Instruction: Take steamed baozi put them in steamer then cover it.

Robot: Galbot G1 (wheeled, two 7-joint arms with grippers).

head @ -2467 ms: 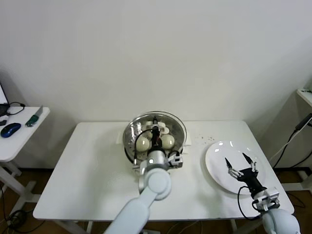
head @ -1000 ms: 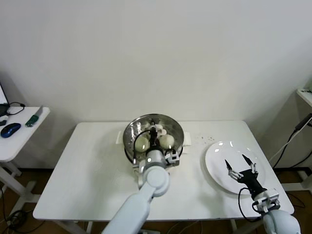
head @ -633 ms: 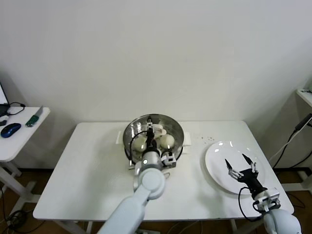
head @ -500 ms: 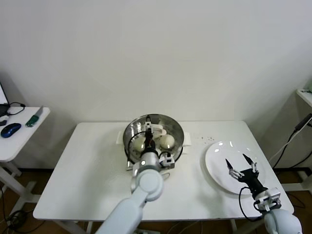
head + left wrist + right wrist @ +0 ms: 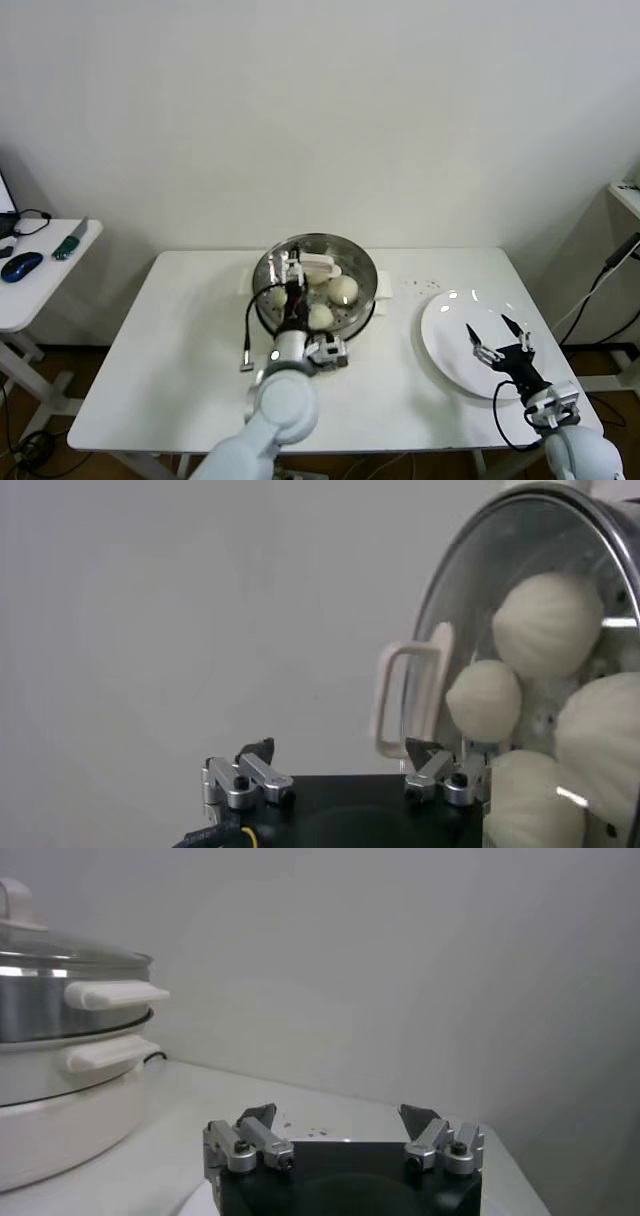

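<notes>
The steamer (image 5: 268,272) stands at the table's back middle on its white pot base (image 5: 60,1098). The cover (image 5: 352,262) lies on it, its cream bar handle (image 5: 321,264) on top. Through the glass show several baozi (image 5: 343,289), cream-white and round (image 5: 549,624). My left gripper (image 5: 291,268) hangs open over the cover's left part, beside the handle (image 5: 410,695), with nothing between its fingers. My right gripper (image 5: 488,328) stays open and empty above the white plate. From the right wrist the steamer (image 5: 45,998) shows covered by the glass cover (image 5: 60,948).
A bare white plate (image 5: 448,340) lies at the table's right. Dark crumbs (image 5: 420,285) dot the table between steamer and plate. A side table (image 5: 40,275) at far left carries a mouse (image 5: 21,266) and small items. A wall rises close behind.
My left gripper has opened and let go of the cover's handle, then shifted left and back towards me. The cover stays on the steamer. The right arm has hardly moved.
</notes>
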